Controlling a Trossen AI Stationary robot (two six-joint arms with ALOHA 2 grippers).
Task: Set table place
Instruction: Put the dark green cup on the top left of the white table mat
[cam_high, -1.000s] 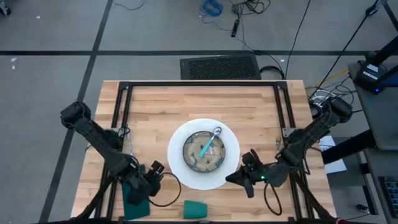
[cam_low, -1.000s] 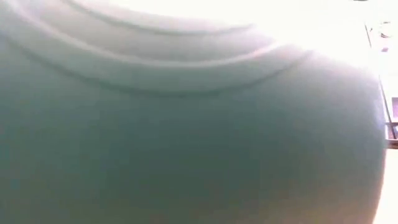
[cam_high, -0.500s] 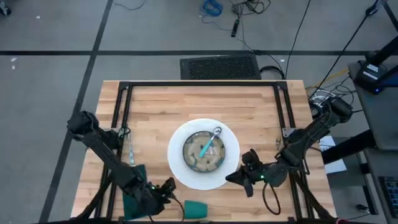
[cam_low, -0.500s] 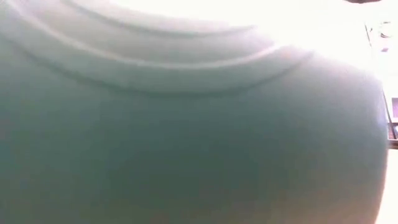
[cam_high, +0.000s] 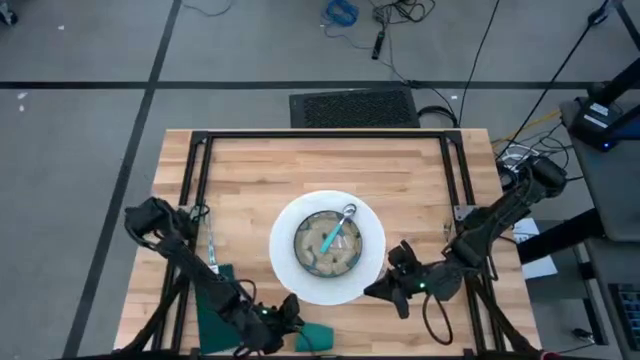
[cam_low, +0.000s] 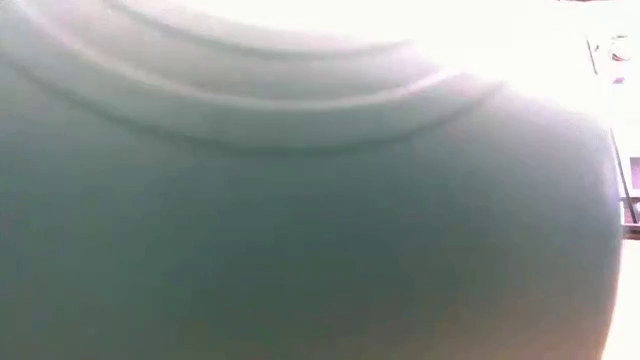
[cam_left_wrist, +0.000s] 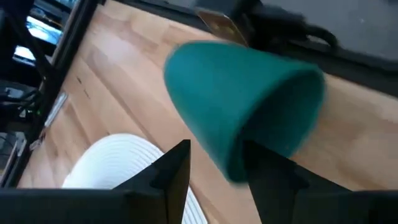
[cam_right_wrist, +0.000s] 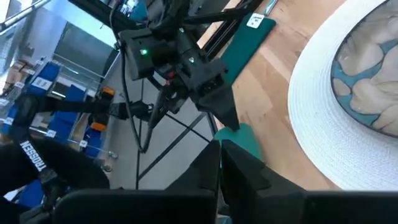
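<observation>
From above, the table (cam_high: 400, 165) carries a white plate (cam_high: 285, 270) at its middle and a green cup (cam_high: 318, 337) lying at the near edge, the left gripper (cam_high: 283, 318) just beside it.

The low view is blocked.

In the left wrist view its fingers (cam_left_wrist: 169, 174) stand apart, holding nothing; the cup (cam_left_wrist: 242, 118) looks light, stiff and smooth, best pinched across its wall.

In the right wrist view the right gripper (cam_right_wrist: 219, 163) looks nearly closed and empty.

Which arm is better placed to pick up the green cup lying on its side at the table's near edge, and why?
Left. The left gripper is right beside the cup, fingers open toward it; the right gripper waits by the plate.
</observation>
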